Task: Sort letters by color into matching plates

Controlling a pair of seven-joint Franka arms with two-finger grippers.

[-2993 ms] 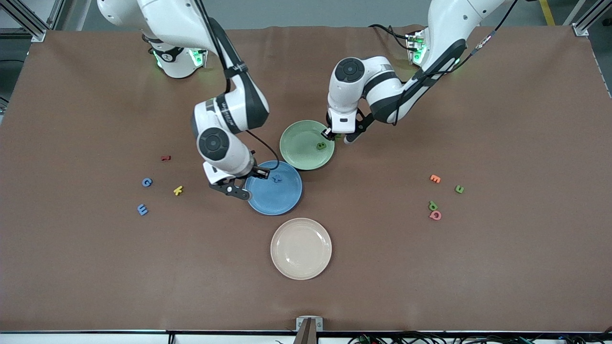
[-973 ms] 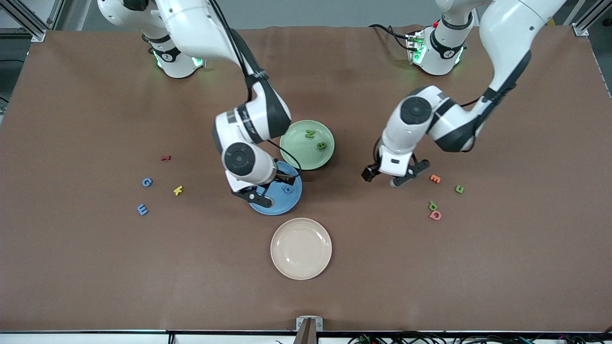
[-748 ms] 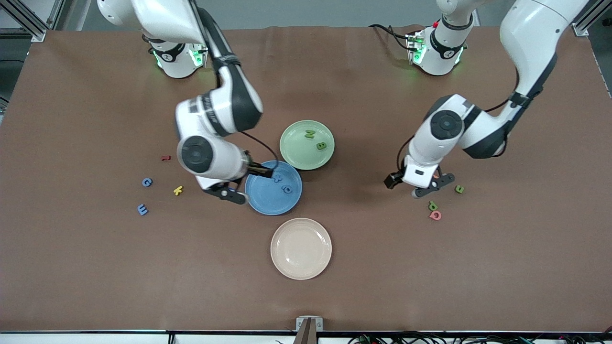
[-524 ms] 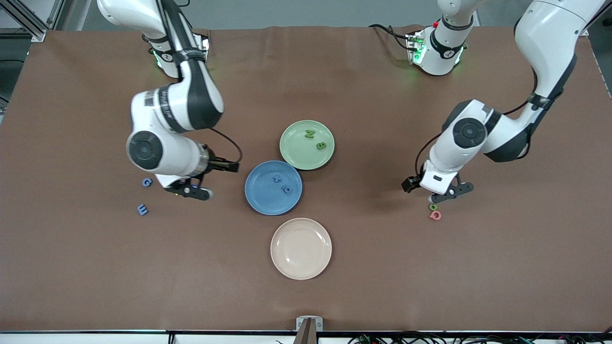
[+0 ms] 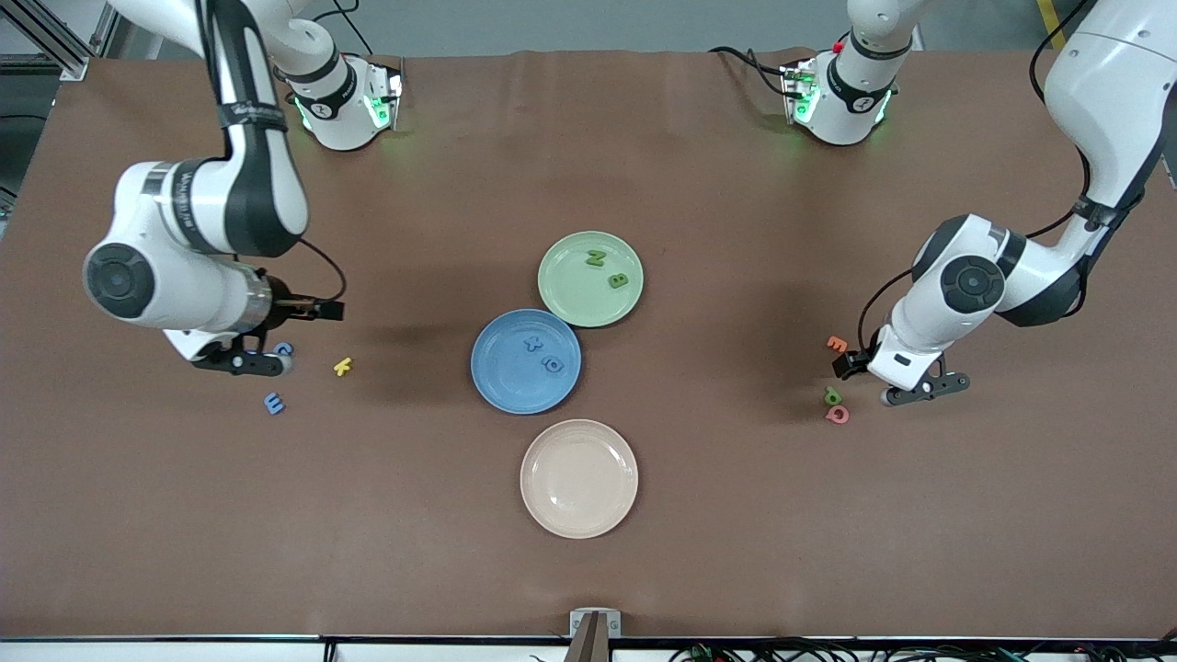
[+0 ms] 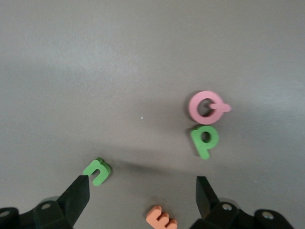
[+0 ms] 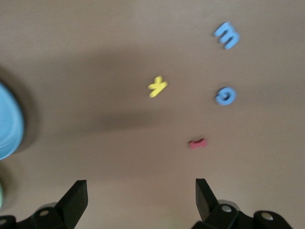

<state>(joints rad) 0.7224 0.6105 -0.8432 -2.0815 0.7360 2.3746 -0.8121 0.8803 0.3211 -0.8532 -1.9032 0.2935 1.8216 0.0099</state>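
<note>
The left gripper (image 6: 143, 188) hangs with its jaws spread wide and nothing between them, over the table toward the left arm's end, where four small letters lie: a green n (image 6: 97, 171) just beside one fingertip, an orange E (image 6: 161, 218) between the fingers' lines, and a green p (image 6: 205, 140) touching a pink Q (image 6: 207, 106). The right gripper (image 7: 140, 193) is likewise wide apart and empty, over the table toward the right arm's end, above a red letter (image 7: 196, 143), a yellow K (image 7: 157, 86), a blue G (image 7: 225, 96) and a blue E (image 7: 226, 35), all lying apart from one another. Mid-table, the green plate (image 5: 563, 290) holds a green N (image 5: 597, 259) and a green B (image 5: 618, 280); touching its rim, nearer the front camera, the blue plate (image 5: 501, 382) holds two blue letters (image 5: 542, 355). A bare cream plate (image 5: 579, 478) sits nearer still. Nothing lies between either gripper and the letters below it.
</note>
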